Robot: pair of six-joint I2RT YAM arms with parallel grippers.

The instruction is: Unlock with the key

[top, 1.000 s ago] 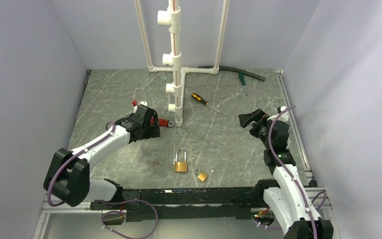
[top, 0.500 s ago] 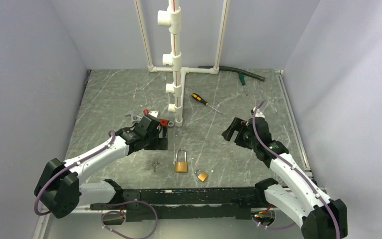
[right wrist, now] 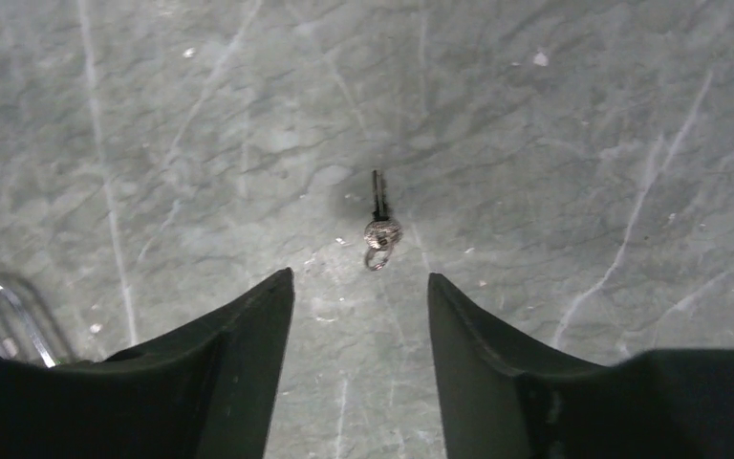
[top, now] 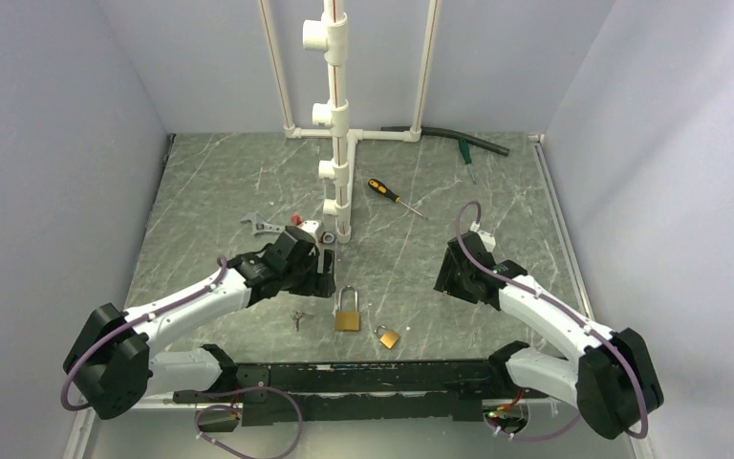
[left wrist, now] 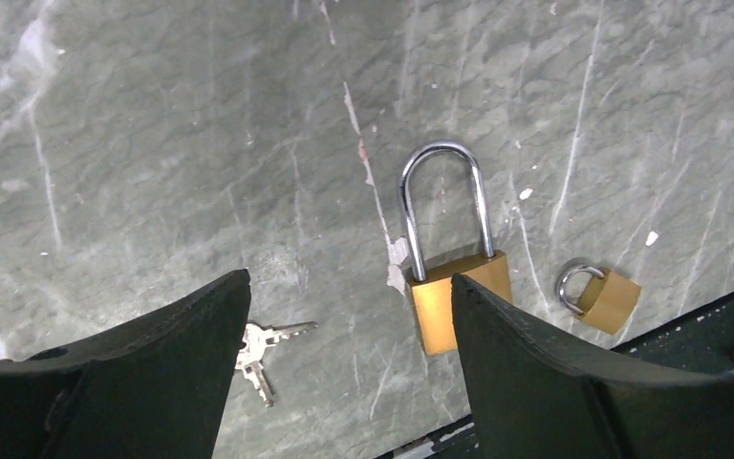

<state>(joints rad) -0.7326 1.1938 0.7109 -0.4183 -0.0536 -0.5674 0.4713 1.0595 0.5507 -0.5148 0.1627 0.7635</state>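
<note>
The right pincer [right wrist: 359,275] is held with its jaws apart and nothing between them, low over the desk [right wrist: 201,115]. The key [right wrist: 379,218] is seen lying flat on the marbled surface just ahead of the gap, untouched, a small ring at its head. The left pincer [left wrist: 349,277] is likewise spread and empty. The larger brass padlock [left wrist: 437,306] lies on the desk just beyond its jaws, with both legs of the shackle seated in the body, so it is judged to be locked. A pair of keys [left wrist: 263,346] is seen beside one finger, and a smaller brass padlock [left wrist: 604,298] lies well off to the other side, near the desk's edge. Nothing of the task can be counted as done: the key is not gripped, no padlock is held, and no keyhole is filled. The whole sequence is judged to be left: the key to be picked up, the padlock steadied, the key inserted and turned, the shackle freed
</note>
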